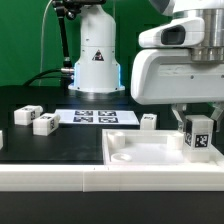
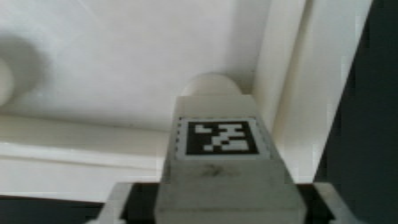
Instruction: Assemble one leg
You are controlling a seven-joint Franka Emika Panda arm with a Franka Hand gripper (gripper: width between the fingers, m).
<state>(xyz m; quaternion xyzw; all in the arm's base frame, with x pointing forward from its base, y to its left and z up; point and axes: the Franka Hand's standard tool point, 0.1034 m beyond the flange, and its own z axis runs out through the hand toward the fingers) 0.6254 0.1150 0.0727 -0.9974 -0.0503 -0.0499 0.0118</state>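
In the exterior view the gripper [image 1: 197, 128] is clamped on the leg [image 1: 197, 138], a small white block with a square tag on its facing side, holding it upright in the corner of the large white panel [image 1: 150, 155] that lies below it. The step in hand looks like seating this leg in that corner; the next move would call for turning the block in its mount to screw it in. Four spare legs [image 1: 26, 116] sit on the table [image 1: 60, 140] well away from the gripper, beside the marker board [image 1: 93, 117]. The fingertips show on either side of the leg.

In the wrist view the leg [image 2: 219, 140] fills the space between the fingers [image 2: 128, 200], tag towards the camera, its far end close to the panel's raised rim [image 2: 294, 90]. Whether it touches the panel cannot be told from this view; the picture is soft and the mount is hidden.
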